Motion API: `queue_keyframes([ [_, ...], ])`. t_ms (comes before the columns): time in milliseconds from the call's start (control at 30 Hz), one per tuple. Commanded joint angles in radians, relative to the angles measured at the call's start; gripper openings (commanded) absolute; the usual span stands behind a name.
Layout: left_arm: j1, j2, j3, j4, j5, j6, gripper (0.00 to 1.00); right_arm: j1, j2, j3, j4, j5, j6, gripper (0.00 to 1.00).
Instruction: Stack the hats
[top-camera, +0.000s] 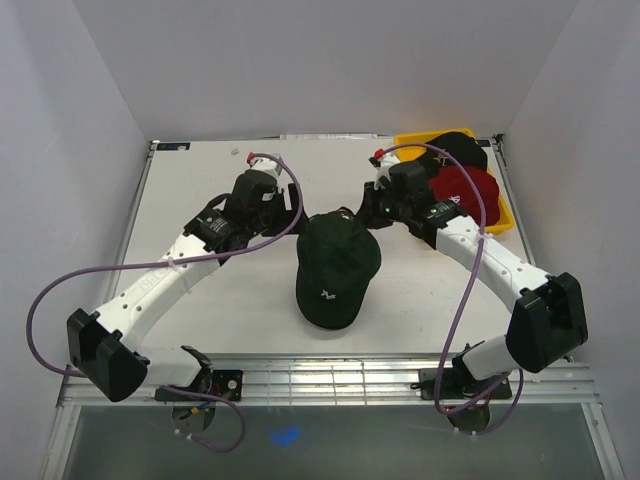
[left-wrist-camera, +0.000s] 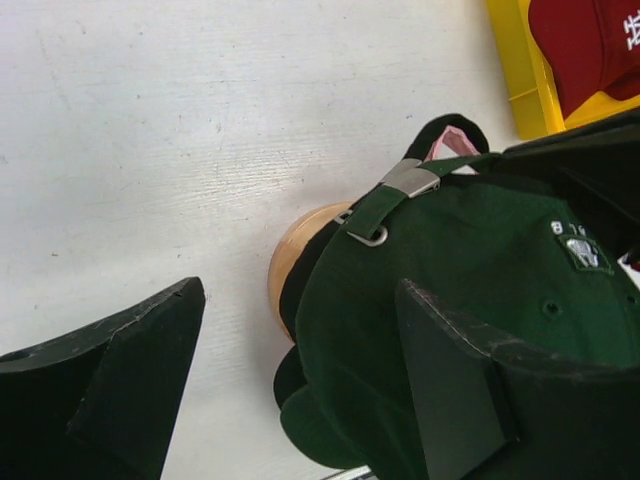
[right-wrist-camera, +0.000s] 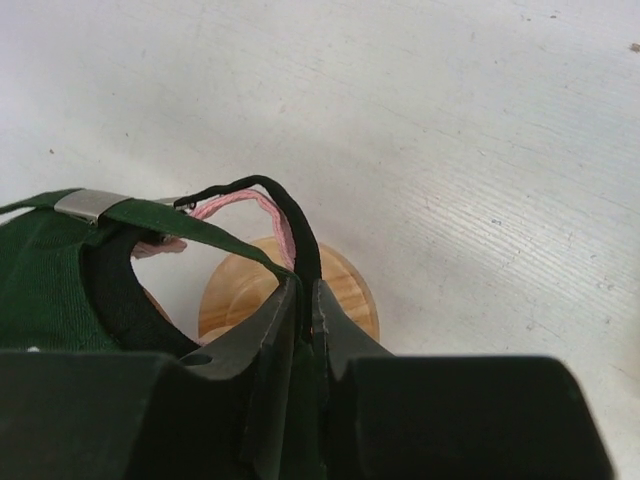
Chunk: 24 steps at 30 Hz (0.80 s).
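Two fingers of my right gripper (right-wrist-camera: 305, 290) are pressed together on the dark rear edge of the dark green cap (right-wrist-camera: 40, 270), and a pink edge, the pink cap (right-wrist-camera: 235, 205) underneath, lies right against that pinched band; I cannot tell whether the pink fabric is caught in the pinch too. My left gripper (left-wrist-camera: 300, 290) stands with its jaws wide apart and nothing between them, one finger (left-wrist-camera: 460, 380) over the green crown and the other above bare table (top-camera: 260, 300); whether the near finger touches the fabric I cannot tell. The green cap sits over the round-topped wooden stand (right-wrist-camera: 345, 285) in the middle of the table, brim pointing toward the arm bases, its strap and metal buckle (left-wrist-camera: 410, 177) at the back. Off to the far right is the yellow tray (top-camera: 503, 218), which holds the red cap (top-camera: 465, 190) and, behind it, the black cap (top-camera: 458, 150). From the overhead camera I see both grippers flanking the back of the green cap, and both caps in the tray, but no stand and no pink at all. The wrist cameras give me those: the left one shows the pale wood peeking out under the cap's rim, a sliver of pink in the rear opening, and a corner of the tray with only the red cap in it. The right one shows the pinch itself, plus the buckle from the other side.
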Motion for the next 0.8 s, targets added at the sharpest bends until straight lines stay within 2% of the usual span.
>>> queue_keyframes([
  [0,-0.001,-0.091,-0.067,-0.014,-0.028,-0.030,0.88,-0.009,0.046,0.075,-0.011,0.004,-0.020,0.17],
  [467,-0.022,-0.129,-0.256,0.075,0.029,-0.090,0.88,-0.009,0.084,0.124,0.020,-0.036,-0.005,0.19],
  [767,-0.028,-0.122,-0.296,0.095,0.019,-0.095,0.88,-0.009,0.092,0.119,0.021,-0.040,-0.005,0.21],
])
